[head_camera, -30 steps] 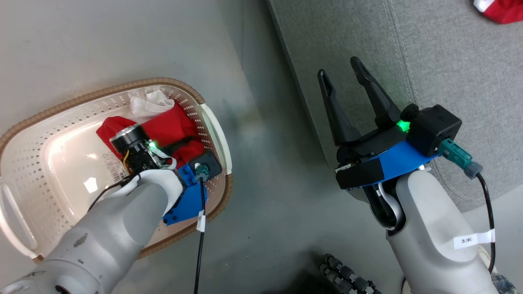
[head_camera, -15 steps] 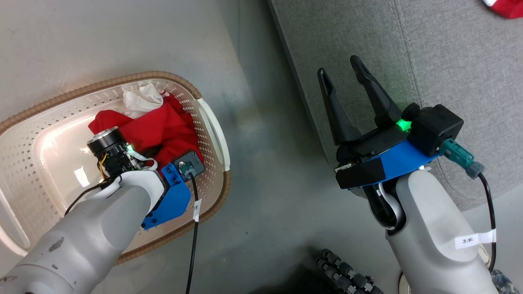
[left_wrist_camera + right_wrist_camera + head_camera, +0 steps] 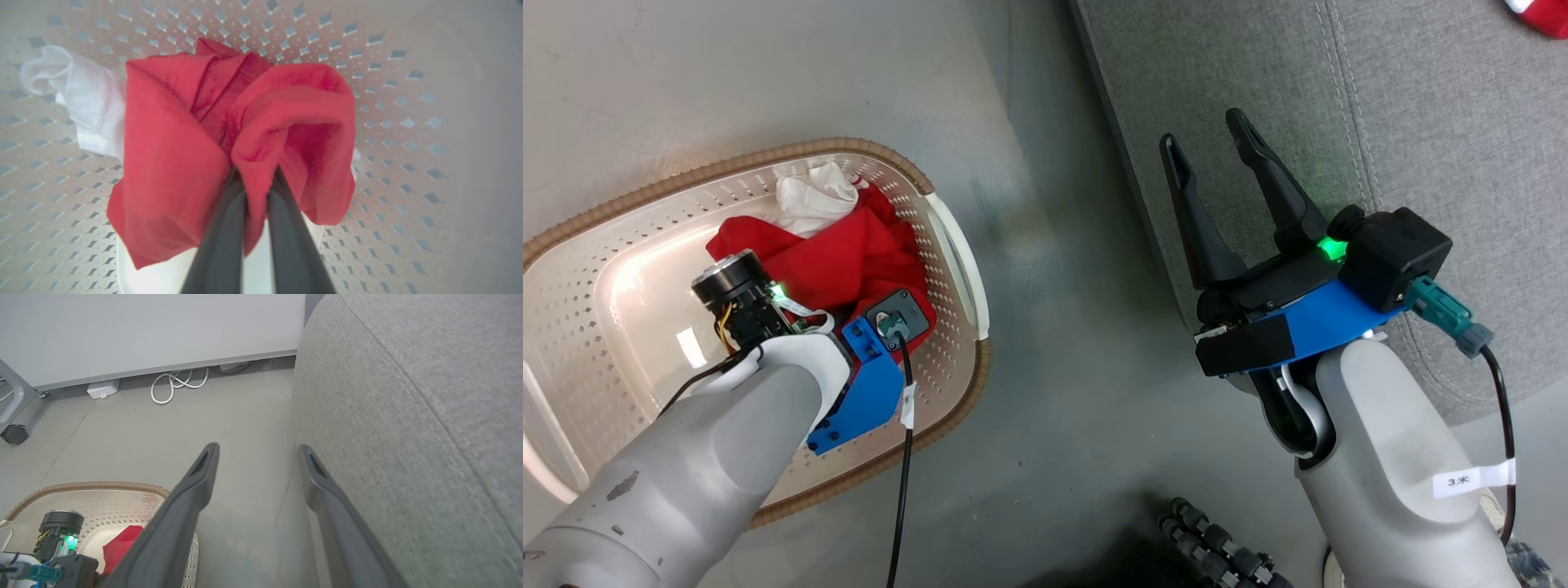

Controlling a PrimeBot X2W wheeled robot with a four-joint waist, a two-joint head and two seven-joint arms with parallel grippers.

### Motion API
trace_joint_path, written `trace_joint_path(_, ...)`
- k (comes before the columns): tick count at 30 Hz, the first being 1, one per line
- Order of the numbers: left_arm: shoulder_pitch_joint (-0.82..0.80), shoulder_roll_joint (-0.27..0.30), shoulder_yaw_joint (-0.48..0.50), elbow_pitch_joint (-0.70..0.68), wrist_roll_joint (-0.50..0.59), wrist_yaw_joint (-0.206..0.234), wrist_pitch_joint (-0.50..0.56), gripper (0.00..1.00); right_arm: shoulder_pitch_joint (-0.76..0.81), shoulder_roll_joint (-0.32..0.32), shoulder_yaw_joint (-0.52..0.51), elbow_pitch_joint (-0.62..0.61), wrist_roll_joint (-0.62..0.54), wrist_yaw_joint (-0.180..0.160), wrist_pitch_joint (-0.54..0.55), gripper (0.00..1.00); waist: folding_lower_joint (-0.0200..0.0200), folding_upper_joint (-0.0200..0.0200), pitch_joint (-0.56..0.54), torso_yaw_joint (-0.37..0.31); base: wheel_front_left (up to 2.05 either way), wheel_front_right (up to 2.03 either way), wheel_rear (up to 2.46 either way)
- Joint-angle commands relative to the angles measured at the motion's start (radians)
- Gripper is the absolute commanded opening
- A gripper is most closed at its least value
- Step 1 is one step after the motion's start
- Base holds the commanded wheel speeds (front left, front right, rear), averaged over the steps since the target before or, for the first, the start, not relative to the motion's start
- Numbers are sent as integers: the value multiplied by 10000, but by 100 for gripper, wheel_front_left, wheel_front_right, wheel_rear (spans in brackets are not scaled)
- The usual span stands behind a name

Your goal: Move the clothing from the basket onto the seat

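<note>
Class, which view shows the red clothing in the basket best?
Left wrist view: the clothing shows close, pinched in the left gripper. Head view: the left arm partly hides it. Right wrist view: a red corner.

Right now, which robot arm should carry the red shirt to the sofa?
Left: the left gripper is shut on the red clothing inside the basket, so it likely just lifts and carries. The right gripper hangs open, empty, by the seat.

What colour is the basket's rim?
Brown, woven-look. The rim shows best in the head view.
</note>
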Motion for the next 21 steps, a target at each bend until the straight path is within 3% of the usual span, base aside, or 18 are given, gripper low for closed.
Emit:
trace_joint_path(1, -145, 56, -31, -56, -102, -6, 42, 0, -173, 5, -14, -21, -48, 1, -57, 100, 0, 0, -7, 15, 0, 0, 0)
trace_joint_path(12, 26, -167, -21, 25, -1122, -6, -335, 0, -180, 5, -97, 229, -308, 1, -58, 100, 0, 0, -699, 420, 0, 0, 0)
trace_joint_path(21, 825, -1000, 285, 653, -1970, 0, -1459, 0, 106, 1, -270, 715, -758, 1, 84, 100, 0, 0, -2408, 1211, 0, 0, 0)
